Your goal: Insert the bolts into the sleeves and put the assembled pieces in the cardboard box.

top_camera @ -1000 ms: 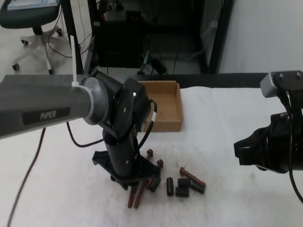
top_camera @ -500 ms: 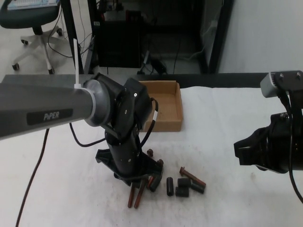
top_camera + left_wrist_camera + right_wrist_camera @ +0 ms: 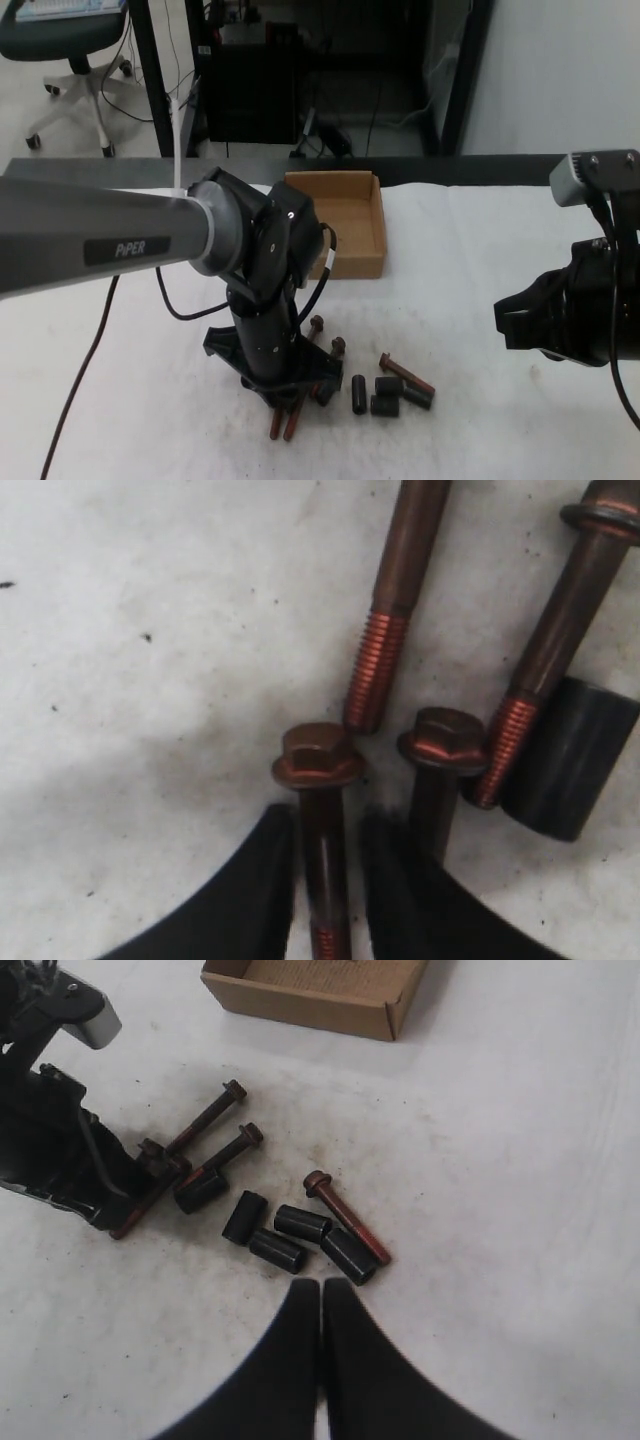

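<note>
Left pincer point(image 3: 325, 830) points straight down, its fingers point(image 3: 250, 900) flanking a bolt point(image 3: 317, 758).

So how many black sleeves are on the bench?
5: four sleeves clustered beside the lone bolt, one beside a second bolt near the left gripper. Others may hide beneath it.
</note>
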{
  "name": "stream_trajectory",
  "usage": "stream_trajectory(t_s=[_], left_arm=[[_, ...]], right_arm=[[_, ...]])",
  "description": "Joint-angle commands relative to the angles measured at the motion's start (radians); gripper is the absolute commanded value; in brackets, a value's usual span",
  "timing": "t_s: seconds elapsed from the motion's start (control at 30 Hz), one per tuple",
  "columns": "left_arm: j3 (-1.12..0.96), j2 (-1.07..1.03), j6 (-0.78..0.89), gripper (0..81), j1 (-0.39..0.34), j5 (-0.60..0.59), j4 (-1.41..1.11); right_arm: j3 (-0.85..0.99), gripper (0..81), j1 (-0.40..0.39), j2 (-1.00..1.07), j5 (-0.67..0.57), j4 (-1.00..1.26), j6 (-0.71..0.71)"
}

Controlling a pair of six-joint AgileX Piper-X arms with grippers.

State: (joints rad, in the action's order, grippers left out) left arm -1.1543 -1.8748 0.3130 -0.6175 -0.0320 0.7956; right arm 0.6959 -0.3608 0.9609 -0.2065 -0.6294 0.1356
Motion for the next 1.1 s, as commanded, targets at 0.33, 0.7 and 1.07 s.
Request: stream_trajectory(t_s=[0.33, 0.7, 1.07], left_arm=[[-0.001, -0.033, 0.001, 24.3, -0.004, 0.009, -0.058], [-0.001, -0.033, -0.025, 7.0, -0.002, 0.023, -0.052], [-0.001, -0.003, -0.21, 0.0, 0.04, 0.032, 0.07]], right_arm=[[0.01, 0.8, 0.004, -0.003, -0.011, -0.002, -0.01], [0.01, 0.8, 0.004, -0.003, -0.011, -0.002, -0.01], [0.01, 0.8, 0.004, 0.005, -0.018, -0.002, -0.12]])
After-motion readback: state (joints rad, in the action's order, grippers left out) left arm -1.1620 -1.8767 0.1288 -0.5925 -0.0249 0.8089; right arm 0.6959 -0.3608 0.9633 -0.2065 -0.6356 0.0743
